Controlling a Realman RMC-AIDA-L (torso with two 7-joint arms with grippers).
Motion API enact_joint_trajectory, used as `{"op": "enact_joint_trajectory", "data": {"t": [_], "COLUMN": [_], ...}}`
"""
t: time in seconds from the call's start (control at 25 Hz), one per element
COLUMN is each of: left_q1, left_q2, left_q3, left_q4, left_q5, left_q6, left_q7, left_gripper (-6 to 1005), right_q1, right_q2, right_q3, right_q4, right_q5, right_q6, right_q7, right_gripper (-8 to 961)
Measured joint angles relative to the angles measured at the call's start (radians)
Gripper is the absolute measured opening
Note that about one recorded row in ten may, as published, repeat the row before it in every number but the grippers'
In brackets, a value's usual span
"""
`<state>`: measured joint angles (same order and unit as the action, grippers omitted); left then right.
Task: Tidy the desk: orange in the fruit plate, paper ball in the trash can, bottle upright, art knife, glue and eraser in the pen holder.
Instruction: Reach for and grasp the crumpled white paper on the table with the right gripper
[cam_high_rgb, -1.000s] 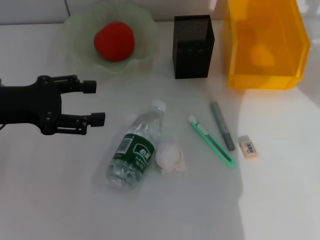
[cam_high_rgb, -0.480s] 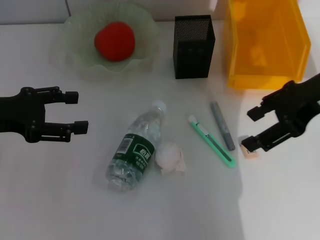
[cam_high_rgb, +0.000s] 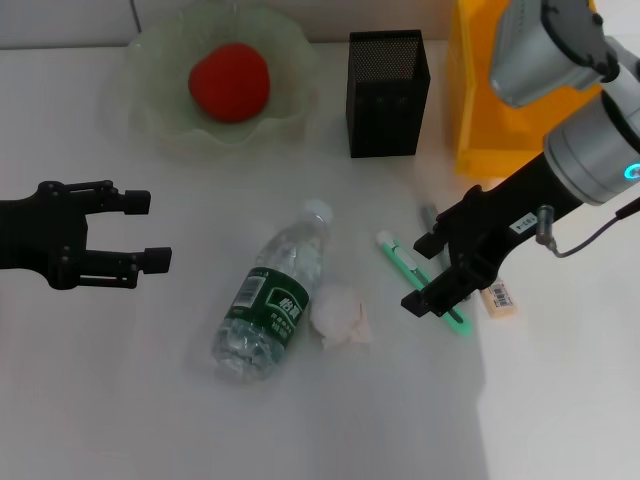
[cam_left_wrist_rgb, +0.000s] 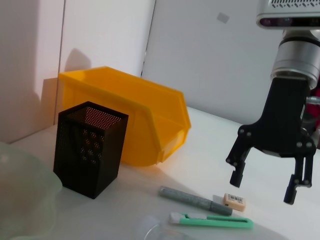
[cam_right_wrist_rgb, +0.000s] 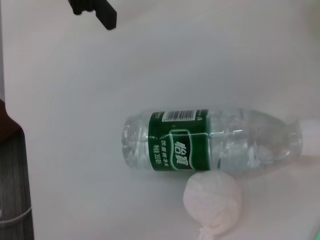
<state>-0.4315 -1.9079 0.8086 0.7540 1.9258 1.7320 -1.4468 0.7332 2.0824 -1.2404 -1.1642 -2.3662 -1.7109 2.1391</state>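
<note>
The orange (cam_high_rgb: 229, 82) lies in the pale green fruit plate (cam_high_rgb: 160, 118) at the back left. The clear bottle (cam_high_rgb: 272, 305) with a green label lies on its side mid-table, and the paper ball (cam_high_rgb: 340, 313) touches its right side. Both show in the right wrist view, bottle (cam_right_wrist_rgb: 200, 142) and paper ball (cam_right_wrist_rgb: 212, 197). The green art knife (cam_high_rgb: 395, 250), grey glue stick (cam_high_rgb: 430, 215) and eraser (cam_high_rgb: 498, 297) lie to the right. My right gripper (cam_high_rgb: 420, 272) is open above the art knife, partly hiding it and the glue. My left gripper (cam_high_rgb: 140, 230) is open and empty at the left.
The black mesh pen holder (cam_high_rgb: 388, 93) stands at the back centre, with the yellow trash bin (cam_high_rgb: 530, 110) to its right. The left wrist view shows the pen holder (cam_left_wrist_rgb: 90, 150), bin (cam_left_wrist_rgb: 135, 115), glue (cam_left_wrist_rgb: 195, 200), eraser (cam_left_wrist_rgb: 234, 201), knife (cam_left_wrist_rgb: 210, 220) and right gripper (cam_left_wrist_rgb: 265, 187).
My right arm came in from the right and moved left, from above the eraser to above the art knife. My left gripper drew back to the left and now holds still.
</note>
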Motion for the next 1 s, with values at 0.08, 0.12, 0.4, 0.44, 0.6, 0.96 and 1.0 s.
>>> {"op": "enact_joint_trajectory", "data": {"t": [0.08,0.12,0.4,0.44,0.6,0.96,1.0], "left_q1": [0.0,0.0,-0.001,-0.002,-0.001,0.0,-0.001], "left_q2": [0.001,0.002,0.003,0.003,0.001,-0.006,-0.006], "left_q3": [0.0,0.0,0.0,0.0,0.0,0.0,0.0], "left_q4": [0.0,0.0,0.006,0.005,0.001,0.001,0.001], "left_q5": [0.0,0.001,0.002,0.004,0.01,0.019,0.019], "left_q6": [-0.004,-0.005,-0.004,-0.005,-0.006,-0.006,-0.006], "left_q7": [0.0,0.001,0.006,0.007,0.01,0.015,0.015], "left_gripper": [862,862,862,862,862,862,862], "right_q1": [0.011,0.016,0.034,0.036,0.056,0.062,0.064], "right_q2": [0.002,0.002,0.005,0.006,0.007,0.007,0.007], "right_q3": [-0.033,-0.05,-0.154,-0.163,-0.2,-0.289,-0.294], "right_q4": [0.024,0.037,0.116,0.125,0.182,0.249,0.256], "right_q5": [0.001,0.004,0.054,0.057,0.08,0.143,0.148], "right_q6": [0.031,0.05,0.151,0.162,0.211,0.347,0.354], "right_q7": [0.0,0.002,0.006,0.007,0.013,0.022,0.022], "right_gripper": [790,790,789,789,789,788,788]}}
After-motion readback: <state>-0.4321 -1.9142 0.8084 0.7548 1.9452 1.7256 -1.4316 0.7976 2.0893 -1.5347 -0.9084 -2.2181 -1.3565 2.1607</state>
